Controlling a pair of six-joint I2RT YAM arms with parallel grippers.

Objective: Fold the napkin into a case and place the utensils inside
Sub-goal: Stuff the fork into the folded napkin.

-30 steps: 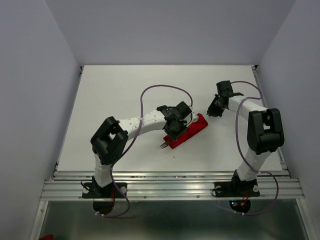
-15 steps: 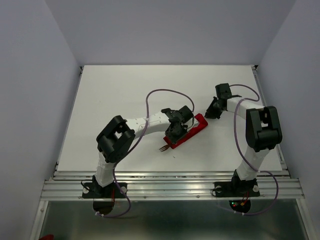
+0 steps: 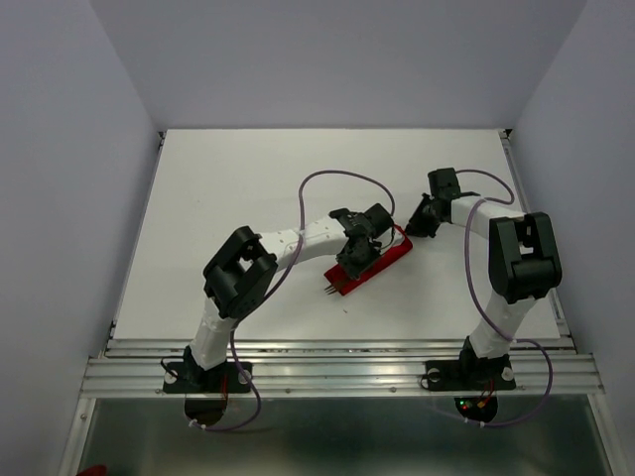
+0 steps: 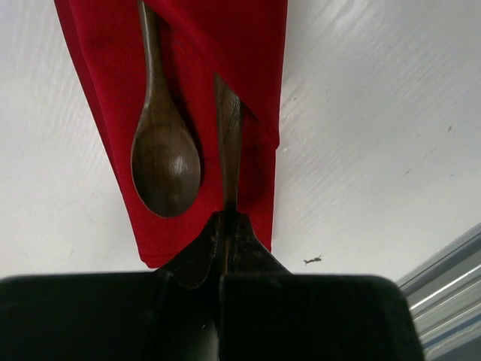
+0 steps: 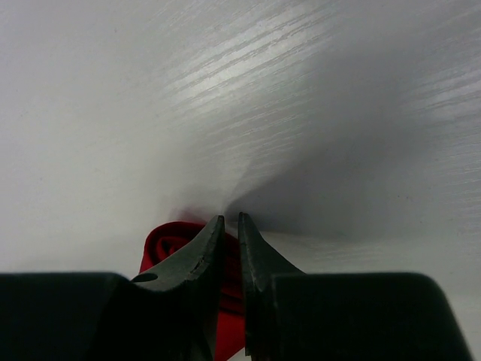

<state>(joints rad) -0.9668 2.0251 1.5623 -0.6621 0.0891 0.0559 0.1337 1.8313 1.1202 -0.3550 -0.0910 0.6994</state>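
The red case (image 3: 382,258) lies diagonally at mid-table. In the left wrist view the case (image 4: 248,45) holds the wooden spoon (image 4: 165,162), handle tucked under the fold and oval bowl lying out on the cloth. My left gripper (image 4: 225,222) is shut on the second wooden utensil (image 4: 228,135), whose shaft runs into the fold beside the spoon. From above, my left gripper (image 3: 349,266) sits over the case's near half, with dark tines (image 3: 327,289) poking out at the near end. My right gripper (image 3: 410,228) is shut, its tips (image 5: 231,219) at the case's far end (image 5: 169,241).
The white table (image 3: 228,198) is walled at the back and sides. A metal rail (image 3: 337,372) runs along the near edge and shows in the left wrist view (image 4: 451,271). A small dark speck (image 4: 312,260) lies on the table beside the case.
My left arm has shifted only slightly to the right over the case with the second utensil. My right gripper has moved down-left to the case's far end.
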